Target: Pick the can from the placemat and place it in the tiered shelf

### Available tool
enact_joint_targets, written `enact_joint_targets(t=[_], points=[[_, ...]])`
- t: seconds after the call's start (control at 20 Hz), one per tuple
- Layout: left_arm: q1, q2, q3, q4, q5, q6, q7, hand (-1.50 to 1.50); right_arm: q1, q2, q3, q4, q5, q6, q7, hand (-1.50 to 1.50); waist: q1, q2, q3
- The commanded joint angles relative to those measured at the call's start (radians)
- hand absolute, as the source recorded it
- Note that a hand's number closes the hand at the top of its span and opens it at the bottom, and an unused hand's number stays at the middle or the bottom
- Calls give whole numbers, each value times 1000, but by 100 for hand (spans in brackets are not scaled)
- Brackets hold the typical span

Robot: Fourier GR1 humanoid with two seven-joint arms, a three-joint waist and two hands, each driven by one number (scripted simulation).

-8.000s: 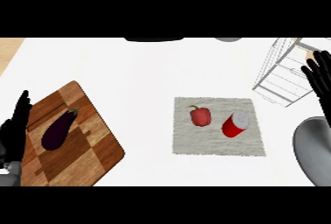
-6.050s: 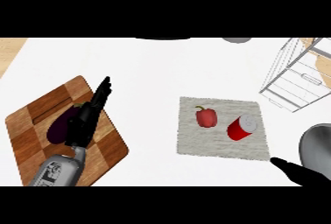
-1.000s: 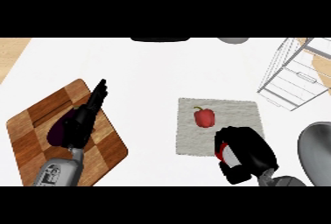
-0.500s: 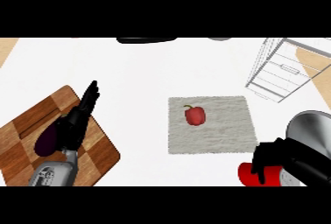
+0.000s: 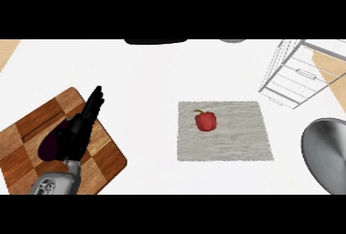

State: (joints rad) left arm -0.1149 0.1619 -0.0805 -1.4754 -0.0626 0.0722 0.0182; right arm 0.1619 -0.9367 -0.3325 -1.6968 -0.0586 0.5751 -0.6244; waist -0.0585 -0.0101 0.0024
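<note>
The left hand (image 5: 76, 132) hovers over the cutting board (image 5: 105, 153) at 8 o'clock, fingers straight, released. A red pepper (image 5: 205, 121) lies on the placemat (image 5: 229, 141); the tiered shelf (image 5: 297, 73) stands at 2 o'clock. The can and the right hand are out of view.

The white counter (image 5: 148, 73) is carrying several items. A wooden cutting board (image 5: 101, 155) is lying directly beneath the straight fingers (image 5: 91, 103) of the left hand (image 5: 71, 137), set cornerwise. A grey placemat (image 5: 229, 141) is lying flat to the right of the fingers, apart from the board. A wire tiered shelf (image 5: 297, 73) is standing far right of the fingertips. A grey rounded object (image 5: 327, 155) is sitting at the right edge. A dark object (image 5: 155, 41) is lying well ahead of the fingertips.
</note>
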Motion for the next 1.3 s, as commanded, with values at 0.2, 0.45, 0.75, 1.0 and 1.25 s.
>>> enact_joint_targets(t=[0.2, 0.45, 0.75, 1.0, 1.25], points=[[-40, -49, -46, 47, -38, 11, -6, 0, -47, -178, -282, 309, -240, 195, -129, 150, 44, 10, -2], [-88, 9, 8, -8, 13, -56, 63, 0, -207, -234, -246, 404, -260, 123, -7, 150, 71, 12, -2], [-90, -5, 8, 10, -7, -52, 33, 0, -364, -293, -190, 541, -292, 139, 68, 150, 76, 14, -2], [-81, -55, -32, 36, -43, -30, 14, 0, -581, -298, -85, 629, -268, 49, 162, 150, 93, 17, -2], [-51, -66, -34, 45, -59, -28, -17, 0, -687, -268, -37, 699, -202, 29, 136, 150, 84, 15, -2]])
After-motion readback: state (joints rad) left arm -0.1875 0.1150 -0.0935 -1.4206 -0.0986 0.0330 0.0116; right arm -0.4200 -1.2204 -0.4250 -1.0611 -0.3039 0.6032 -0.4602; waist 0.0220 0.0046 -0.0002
